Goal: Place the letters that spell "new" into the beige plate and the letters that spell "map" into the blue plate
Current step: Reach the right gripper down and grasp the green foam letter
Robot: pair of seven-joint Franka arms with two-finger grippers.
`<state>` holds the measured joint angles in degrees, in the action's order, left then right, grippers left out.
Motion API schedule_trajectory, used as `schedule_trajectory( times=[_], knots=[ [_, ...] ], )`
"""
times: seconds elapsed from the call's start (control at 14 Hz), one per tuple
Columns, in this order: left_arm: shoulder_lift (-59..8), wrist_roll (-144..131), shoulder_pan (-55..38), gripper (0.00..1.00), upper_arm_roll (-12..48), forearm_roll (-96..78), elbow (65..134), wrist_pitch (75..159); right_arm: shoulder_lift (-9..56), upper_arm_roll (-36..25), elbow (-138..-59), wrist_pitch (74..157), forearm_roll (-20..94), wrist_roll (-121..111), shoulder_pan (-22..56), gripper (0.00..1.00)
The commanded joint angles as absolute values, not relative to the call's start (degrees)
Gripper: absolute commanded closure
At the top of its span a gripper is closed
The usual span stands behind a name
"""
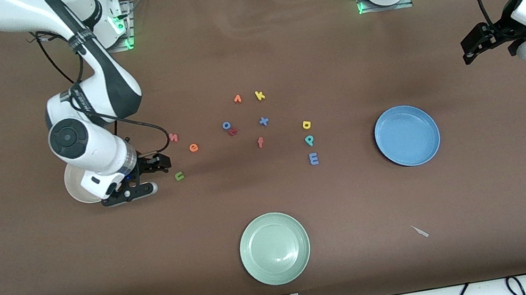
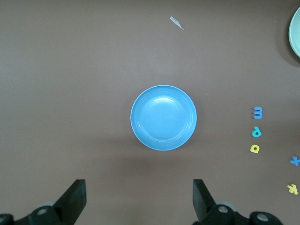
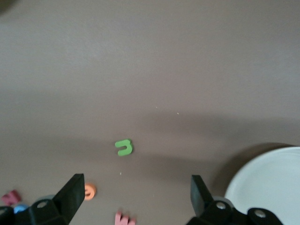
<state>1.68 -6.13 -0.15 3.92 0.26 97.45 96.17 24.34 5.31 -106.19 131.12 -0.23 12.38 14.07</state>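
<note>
The green n [image 1: 180, 176] lies flat on the table, just beside the right gripper [image 1: 158, 164] on the side toward the table's middle and slightly nearer the front camera. In the right wrist view the same green n [image 3: 123, 147] lies ahead of the spread fingers [image 3: 70, 194], so a short reach forward and down would probably bring the jaws over it. Its 2 legs run roughly along the jaw line, so a pinch over its short width looks workable. The orange e [image 1: 193, 148] and pink-red w [image 1: 173, 138] sit a little farther from the camera, also near this gripper, which is released and holds nothing. The beige plate [image 1: 74, 187] lies partly under the right arm, and its visible part is bare. The yellow a [image 1: 306, 124], teal p [image 1: 309, 140] and lavender m [image 1: 314, 159] form a short column near the blue plate [image 1: 407, 135], which is empty. The left gripper [image 1: 485, 42] waits with jaws apart, up toward its own end of the table.
</note>
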Motion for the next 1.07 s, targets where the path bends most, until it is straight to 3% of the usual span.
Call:
schedule_trajectory(
  times=[0.0, 1.0],
  knots=[
    [1.1, -5.3, 0.2, 0.0, 4.1, -0.9, 96.1, 95.1, 23.3, 5.1, -113.4, 140.6, 0.5, 15.1, 14.9, 0.0],
    [1.0, -5.4, 0.0, 0.0, 4.1, -1.0, 96.0, 95.0, 33.9, 5.1, -110.9, 149.7, 0.4, 19.5, 17.2, 0.01]
  ],
)
